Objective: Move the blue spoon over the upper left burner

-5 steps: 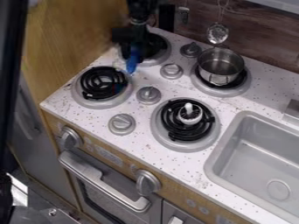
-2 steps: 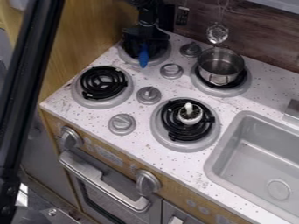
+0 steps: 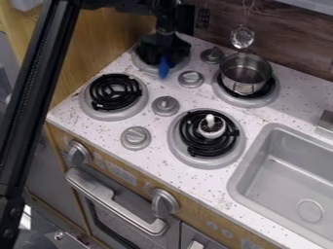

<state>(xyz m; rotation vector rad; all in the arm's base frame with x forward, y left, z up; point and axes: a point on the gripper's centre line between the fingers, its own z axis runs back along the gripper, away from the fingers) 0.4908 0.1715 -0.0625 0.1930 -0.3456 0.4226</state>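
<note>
At the stove's upper left corner, the black gripper (image 3: 162, 52) hangs over the upper left burner (image 3: 139, 63), hiding most of its coil. It is shut on the blue spoon (image 3: 163, 67), whose blue end sticks out below, in front of the burner's near right part. How high the spoon is above the burner I cannot tell.
A metal pot (image 3: 246, 73) stands on the upper right burner. A small white object (image 3: 211, 127) sits on the lower right burner (image 3: 240, 141). The lower left burner (image 3: 98, 110) is nearby, with knobs between burners. The sink (image 3: 280, 160) lies right; a wooden wall (image 3: 94, 39) rises left.
The gripper and the blue spoon have moved right over the upper left burner, and most recently slightly down. The black arm at the left has swung further into view.
</note>
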